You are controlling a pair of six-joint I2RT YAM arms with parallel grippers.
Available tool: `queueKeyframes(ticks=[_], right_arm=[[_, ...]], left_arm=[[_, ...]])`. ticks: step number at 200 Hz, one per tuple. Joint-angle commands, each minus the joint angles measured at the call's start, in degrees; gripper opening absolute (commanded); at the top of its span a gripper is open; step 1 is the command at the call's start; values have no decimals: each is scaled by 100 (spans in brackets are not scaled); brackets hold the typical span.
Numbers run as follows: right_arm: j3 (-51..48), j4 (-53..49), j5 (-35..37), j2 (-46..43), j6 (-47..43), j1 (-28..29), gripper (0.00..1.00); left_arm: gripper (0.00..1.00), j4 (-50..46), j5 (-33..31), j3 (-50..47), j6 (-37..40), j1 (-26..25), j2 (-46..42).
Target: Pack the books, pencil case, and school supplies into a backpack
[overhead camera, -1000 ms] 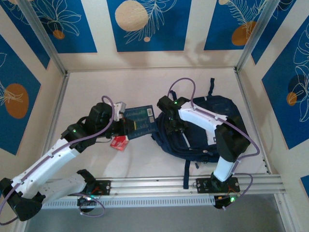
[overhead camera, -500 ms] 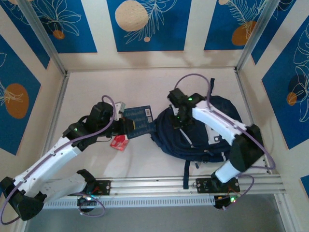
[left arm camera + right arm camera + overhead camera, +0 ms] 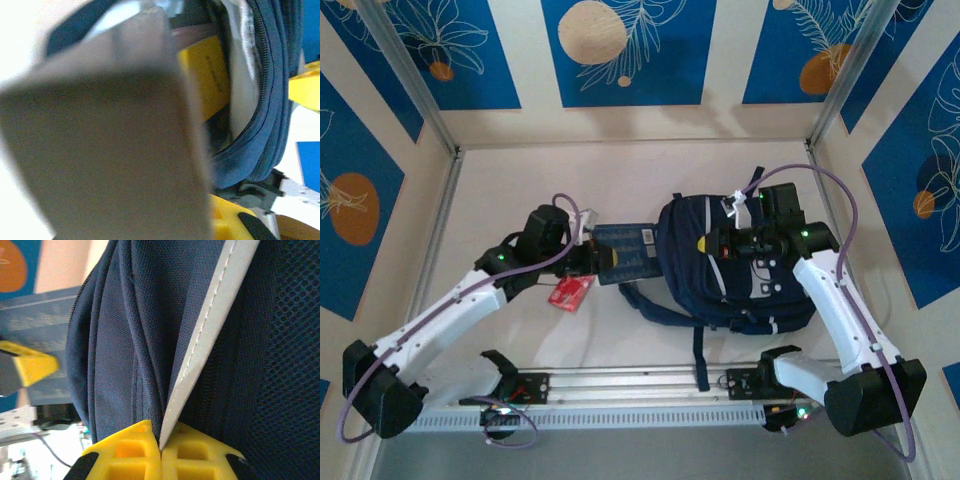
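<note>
- Top external: the backpack (image 3: 690, 280) lies right of the table's (image 3: 520, 190) middle. The left gripper (image 3: 594, 257) pinches 1 navy book (image 3: 630, 255) at its mouth, and a red packet (image 3: 570, 292) lies near it.
- Left wrist: 1 yellow book (image 3: 205, 75) sits inside the backpack.
- Right wrist: the right gripper (image 3: 161, 452), fingers pressed together, nips the backpack's pale stripe (image 3: 210, 335).

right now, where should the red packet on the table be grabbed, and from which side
The red packet lies flat and slightly askew on the table, just on the near side of the navy book. It is probably best taken from straight above, with the fingers pinching across its middle on two opposite edges. It looks too thin for a sideways approach to catch.
</note>
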Motion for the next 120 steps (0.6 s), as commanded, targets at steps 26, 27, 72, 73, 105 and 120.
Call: queueKeyframes(ticks=[26,27,72,73,105,120], right_arm=[[38,1110,-1711,-228,516,-131,0],[39,1119,-1720,-225,522,-127,0],[44,1370,-1800,-153,733,-122,0],[42,1372,-1800,-153,736,-122,0],[100,1435,-1811,-105,824,-79,0],[110,1475,-1800,-76,900,-62,0]], left_arm=[[0,2526,1387,-588,-989,60,619],[0,2551,1393,-595,-1000,58,638],[0,3855,1619,-780,-1493,65,1483],[0,3927,1632,-783,-1529,65,1514],[0,6098,1916,-866,-2724,64,2582],[0,7054,1995,-826,-3307,51,3214]])
